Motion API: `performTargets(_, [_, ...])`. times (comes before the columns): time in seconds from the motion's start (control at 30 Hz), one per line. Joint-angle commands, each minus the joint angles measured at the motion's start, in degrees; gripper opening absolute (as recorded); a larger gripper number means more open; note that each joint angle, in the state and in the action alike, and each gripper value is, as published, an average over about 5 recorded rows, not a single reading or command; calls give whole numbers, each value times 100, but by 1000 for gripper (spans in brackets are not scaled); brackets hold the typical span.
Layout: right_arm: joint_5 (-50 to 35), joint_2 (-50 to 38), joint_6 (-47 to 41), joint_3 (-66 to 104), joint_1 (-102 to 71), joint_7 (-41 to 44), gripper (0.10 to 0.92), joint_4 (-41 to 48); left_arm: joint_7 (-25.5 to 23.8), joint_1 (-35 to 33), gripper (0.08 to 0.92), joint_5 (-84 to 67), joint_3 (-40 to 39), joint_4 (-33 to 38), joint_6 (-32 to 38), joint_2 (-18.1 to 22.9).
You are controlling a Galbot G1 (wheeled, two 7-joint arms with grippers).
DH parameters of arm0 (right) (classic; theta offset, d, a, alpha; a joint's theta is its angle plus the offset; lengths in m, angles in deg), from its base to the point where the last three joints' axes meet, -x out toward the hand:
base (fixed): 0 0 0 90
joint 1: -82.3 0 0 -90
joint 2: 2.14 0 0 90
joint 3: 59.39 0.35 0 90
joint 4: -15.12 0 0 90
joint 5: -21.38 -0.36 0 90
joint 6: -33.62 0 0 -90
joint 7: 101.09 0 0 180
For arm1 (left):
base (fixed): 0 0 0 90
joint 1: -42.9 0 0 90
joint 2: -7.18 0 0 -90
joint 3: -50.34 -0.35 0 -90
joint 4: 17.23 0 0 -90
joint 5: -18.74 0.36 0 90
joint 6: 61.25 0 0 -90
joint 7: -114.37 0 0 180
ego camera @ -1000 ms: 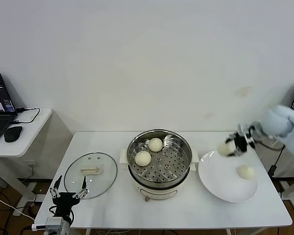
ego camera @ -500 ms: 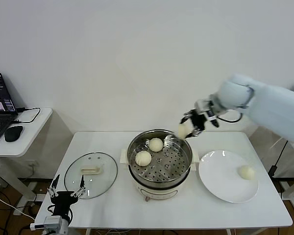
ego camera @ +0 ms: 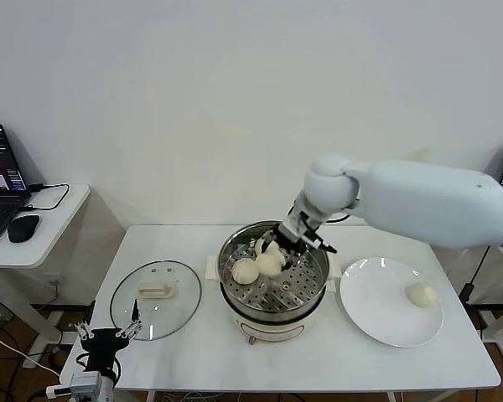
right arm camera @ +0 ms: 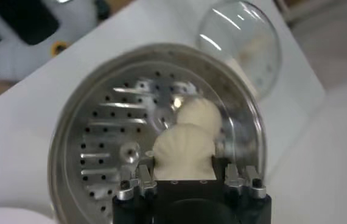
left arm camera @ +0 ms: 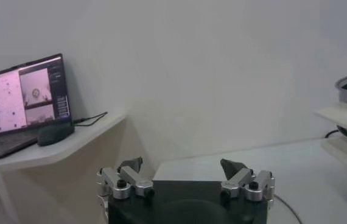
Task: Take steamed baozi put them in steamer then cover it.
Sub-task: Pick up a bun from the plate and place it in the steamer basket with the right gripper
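Baozi (right arm camera: 183, 153) between right gripper (right arm camera: 189, 178) jaws, over steamer (ego camera: 314, 289)

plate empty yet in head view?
No, one baozi still sits on the white plate, toward its right side, while the right gripper holds another over the steamer.
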Motion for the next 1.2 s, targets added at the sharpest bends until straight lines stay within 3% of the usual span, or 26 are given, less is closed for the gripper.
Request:
performTargets(0.03, [886,372,959,-329,52,4,602,-142,8,-3,823,7,11,1,11,27])
performTargets(0.43, [1687,375,1392,-317,-162,-56,602,-146,35,-10,823,30,-1,-8,48,114])
performTargets(0.7, [1678,338,1437,-293,-333,-158,603,-136,46,6,823,32,-6,-33,57,130])
performTargets(0.8, [1614,332,1431,-259,-358,-225,639,-143,45,11,823,33,-6,-40,55,127])
performTargets(1.0, [1271,181,1309,-216,-118,-245,791,-232,38,33,823,38,-20,-43,41,103])
performTargets(1.2, [190,-500,96,-125,605,205,822,-424,27,82,823,31,-35,-28,18,9])
